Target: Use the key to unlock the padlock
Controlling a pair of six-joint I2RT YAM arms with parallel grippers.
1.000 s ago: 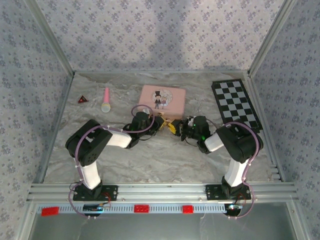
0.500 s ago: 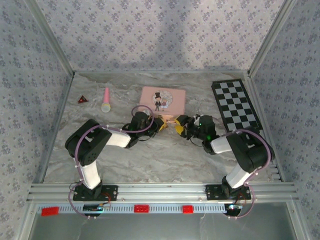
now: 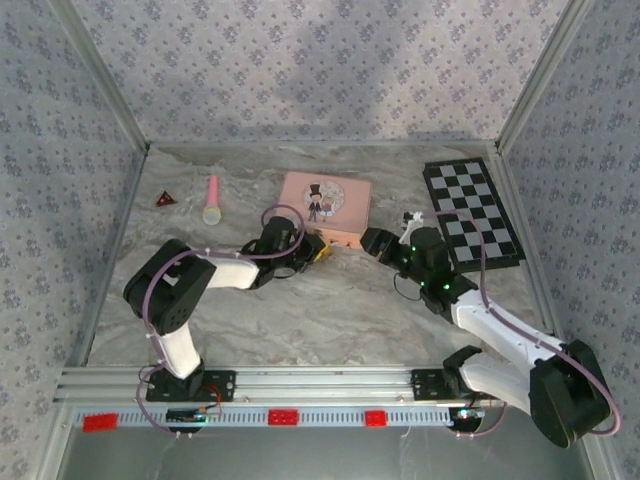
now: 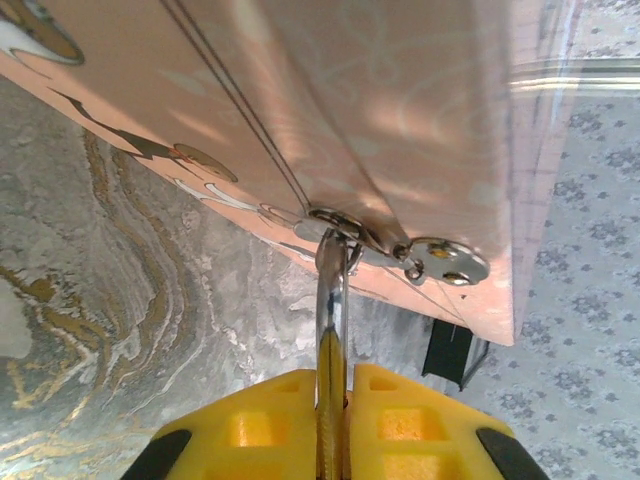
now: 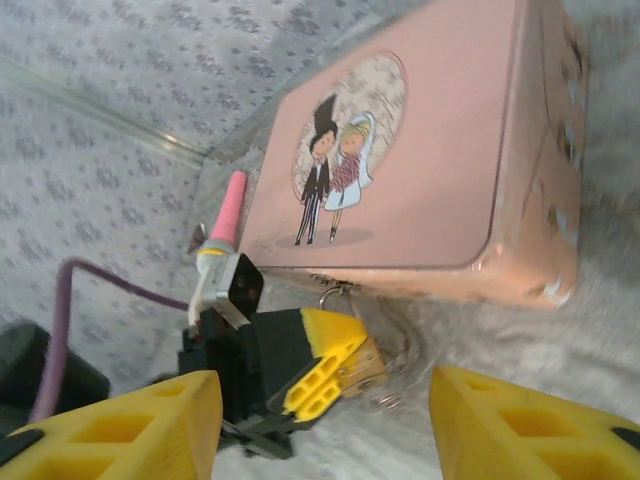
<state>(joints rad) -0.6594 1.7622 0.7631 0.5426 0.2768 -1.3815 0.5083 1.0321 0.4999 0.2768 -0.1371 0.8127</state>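
Note:
A small brass padlock (image 5: 362,366) hangs by its thin silvery shackle (image 4: 333,290) from the hasp on the front edge of the pink tin (image 3: 325,205). My left gripper (image 3: 318,250) is shut on the padlock's body, and its yellow fingers (image 4: 420,420) pinch it edge-on. My right gripper (image 3: 372,240) stands open a short way to the right of the padlock, with nothing between its fingers (image 5: 520,425). The key is hidden from me. A small wire ring (image 5: 386,401) lies at the padlock's lower end.
A black-and-white checkerboard (image 3: 470,212) lies at the right, close behind my right arm. A pink stick with a pale round end (image 3: 212,200) and a small red triangle (image 3: 165,199) lie at the back left. Patterned walls close in both sides.
My right gripper has opened and drawn back to the right, away from the padlock, with its arm stretching out. The left gripper stays shut on the padlock, shifted slightly toward the tin.

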